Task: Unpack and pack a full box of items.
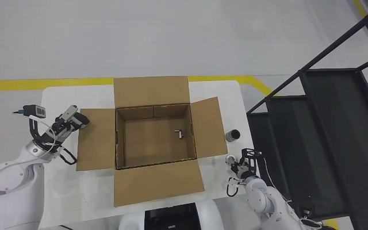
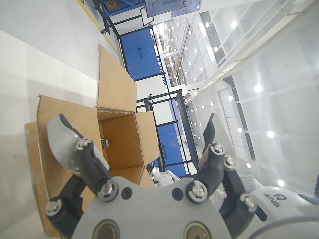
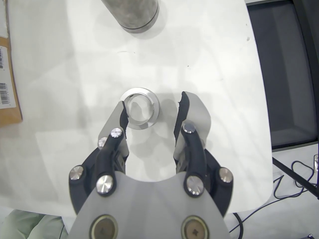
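Note:
An open cardboard box [image 1: 154, 118] stands in the middle of the white table, all flaps folded out. One small metal bracket [image 1: 179, 134] lies inside near its right wall; the left wrist view also shows that bracket [image 2: 105, 143] in the box [image 2: 117, 95]. My left gripper [image 1: 76, 119] hangs open, with nothing between its fingers, beside the box's left flap. My right gripper [image 3: 152, 111] stands open just above the table at the front right. A short silver ring [image 3: 140, 107] sits on the table between its fingers, close against one fingertip [image 3: 122, 115]. A grey metal cylinder [image 3: 128, 1] stands beyond it.
The cylinder [image 1: 232, 135] stands just right of the box's right flap. A black metal rack rises close to the table's right edge. The table's right edge [image 3: 259, 80] runs near my right gripper.

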Controlling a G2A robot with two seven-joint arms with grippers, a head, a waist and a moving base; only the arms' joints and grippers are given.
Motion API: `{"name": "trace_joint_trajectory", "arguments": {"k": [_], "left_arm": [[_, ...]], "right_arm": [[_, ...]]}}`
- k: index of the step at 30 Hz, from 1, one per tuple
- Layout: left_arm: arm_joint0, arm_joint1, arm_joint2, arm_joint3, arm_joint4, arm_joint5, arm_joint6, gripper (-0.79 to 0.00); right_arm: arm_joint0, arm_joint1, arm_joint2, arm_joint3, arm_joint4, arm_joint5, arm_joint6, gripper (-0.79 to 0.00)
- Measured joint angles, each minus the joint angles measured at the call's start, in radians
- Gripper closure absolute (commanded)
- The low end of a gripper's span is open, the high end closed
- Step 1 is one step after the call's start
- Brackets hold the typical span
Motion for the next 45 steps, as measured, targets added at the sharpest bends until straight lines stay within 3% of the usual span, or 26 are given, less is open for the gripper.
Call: {"name": "trace_joint_trajectory", "arguments": {"k": [5, 12, 15, 19, 28, 39, 45], "left_arm": [[0.0, 0.0, 0.0, 0.0, 0.0, 0.0, 0.0, -0.785], [0.0, 0.0, 0.0, 0.0, 0.0, 0.0, 0.0, -0.785], [0.0, 0.0, 0.0, 0.0, 0.0, 0.0, 0.0, -0.785], [0.0, 0.0, 0.0, 0.0, 0.0, 0.0, 0.0, -0.785], [0.0, 0.0, 0.0, 0.0, 0.0, 0.0, 0.0, -0.785], [0.0, 0.0, 0.0, 0.0, 0.0, 0.0, 0.0, -0.785], [0.0, 0.0, 0.0, 0.0, 0.0, 0.0, 0.0, -0.785]], "right_arm": [[0.011, -0.002, -0.008, 0.013, -0.003, 0.011, 0.004, -0.385], [0.025, -0.004, -0.016, 0.028, -0.003, 0.021, 0.006, -0.314], [0.03, -0.005, -0.019, 0.032, -0.004, 0.022, 0.009, -0.219], [0.033, -0.006, -0.021, 0.033, -0.003, 0.025, 0.015, -0.006], [0.01, -0.004, 0.016, -0.053, 0.037, 0.02, 0.009, 0.0], [-0.105, 0.005, 0.197, -0.353, 0.167, 0.017, 0.007, 0.0], [-0.124, 0.003, 0.247, -0.547, 0.304, -0.062, -0.006, 0.0]]}}
